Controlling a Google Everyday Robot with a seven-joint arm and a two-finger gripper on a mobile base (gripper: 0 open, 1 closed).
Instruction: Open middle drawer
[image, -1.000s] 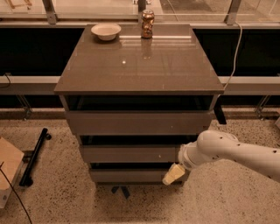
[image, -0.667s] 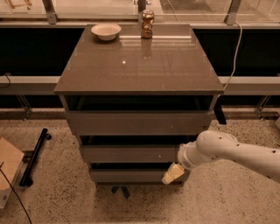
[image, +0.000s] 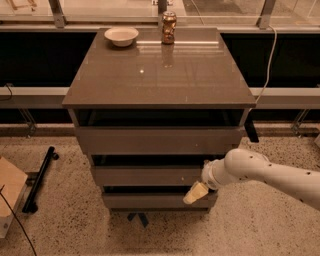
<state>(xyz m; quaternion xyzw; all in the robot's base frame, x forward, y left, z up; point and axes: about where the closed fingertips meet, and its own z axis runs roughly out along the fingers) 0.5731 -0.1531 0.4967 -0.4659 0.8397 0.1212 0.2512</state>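
Gripper (image: 196, 192) sits low at the right end of the cabinet front. Its tan tip is in front of the gap under the middle drawer (image: 150, 176) and overlaps the top edge of the bottom drawer (image: 155, 201). Can't tell whether it is spread or closed, since only one tan piece shows. The white arm (image: 270, 172) comes in from the right edge.

The middle drawer is the second of three flat grey-brown fronts, below the top drawer (image: 157, 140). No interior is visible, so I judge it shut or barely cracked. The pull is not done.

Risks, as I judge them:
- The fronts have no handle and the gripper is right on the line between two drawers. A hook slightly too low drags the bottom drawer instead.
- The gripper is far off-centre to the right, so a pull from there could rack the drawer and jam it.
- No purchase on the lip yet, and a shallow one could slip off mid-pull.
- A hard tug on a stuck drawer could rock the cabinet and tip the can (image: 169, 27), which stands beside the bowl (image: 121, 36) at the back of the glossy grey tabletop (image: 160, 75).

Room: speckled terrazzo floor (image: 75, 225), dark window band behind, white cable (image: 270, 50) hanging at the right, and a black bar (image: 40, 177) lying on the floor at the left.
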